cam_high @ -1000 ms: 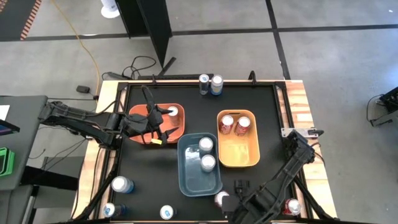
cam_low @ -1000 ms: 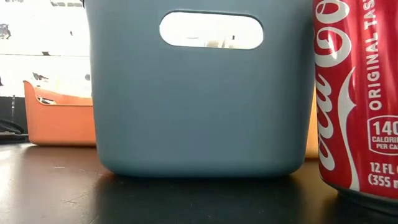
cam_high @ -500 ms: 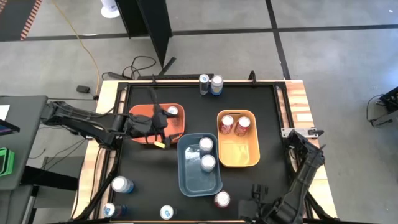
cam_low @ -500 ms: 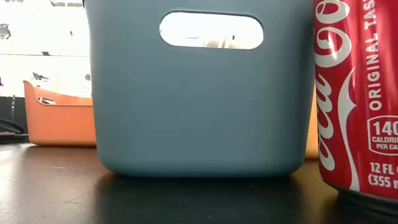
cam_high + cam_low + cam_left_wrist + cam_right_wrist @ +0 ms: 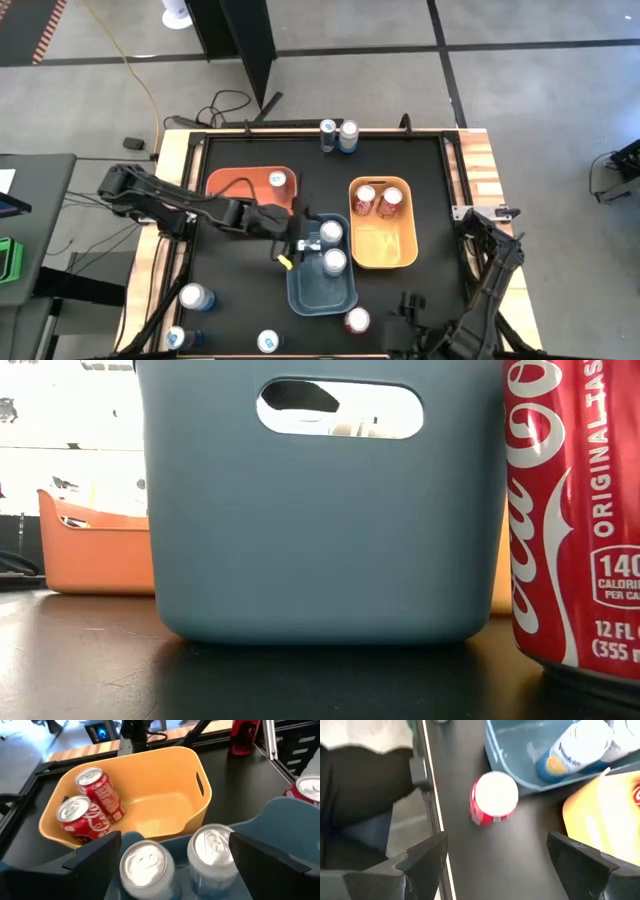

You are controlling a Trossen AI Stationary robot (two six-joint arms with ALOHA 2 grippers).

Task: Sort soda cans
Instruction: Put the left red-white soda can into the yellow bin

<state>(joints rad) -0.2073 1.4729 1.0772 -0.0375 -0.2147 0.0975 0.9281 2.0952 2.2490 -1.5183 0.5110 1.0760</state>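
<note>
Left gripper (image 5: 303,236): I see it over the blue bin's (image 5: 300,290) left rim, fingers spread, holding nothing, beside the two silver-topped cans (image 5: 331,232) inside. Right gripper (image 5: 412,318): low at the table's front edge, fingers apart, empty, near the red can (image 5: 357,320) standing on the black table (image 5: 250,290) just in front of the blue bin. Yellow bin (image 5: 385,255): I count two red cans (image 5: 95,787). Orange bin (image 5: 235,185): one can (image 5: 278,179). Two cans (image 5: 339,135) at the back edge, three (image 5: 195,297) front left.
</note>
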